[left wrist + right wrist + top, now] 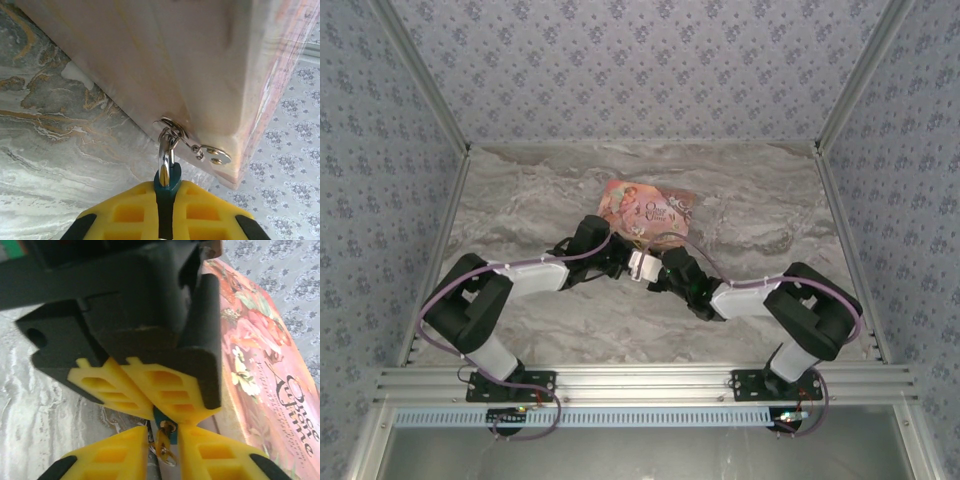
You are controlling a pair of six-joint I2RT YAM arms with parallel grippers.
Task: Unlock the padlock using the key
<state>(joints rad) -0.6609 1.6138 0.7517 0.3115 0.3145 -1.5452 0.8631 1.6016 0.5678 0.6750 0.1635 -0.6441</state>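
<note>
The blue padlock (pixel 167 182) hangs by its silvery shackle (pixel 164 155) from a metal hasp (pixel 210 152) on the corner of the pink box (pixel 175 60). My left gripper (pixel 167 200) is shut on the padlock's body. In the right wrist view the key (pixel 161 443) sticks out of the underside of the padlock (pixel 163 415), a small ring dangling from it. My right gripper (pixel 162 432) straddles the key, open by a narrow gap, with a sliver of room on each side. The left gripper's yellow fingers (pixel 165 390) clamp the padlock just above. From the top, both grippers (pixel 625 262) (pixel 657 272) meet nose to nose.
The pink picture box (pixel 650 208) lies flat on the marble table (pixel 540 200) just behind the grippers. Patterned walls and metal rails enclose the table on the left, right and back. Both arms reach in from the near rail (pixel 640 380).
</note>
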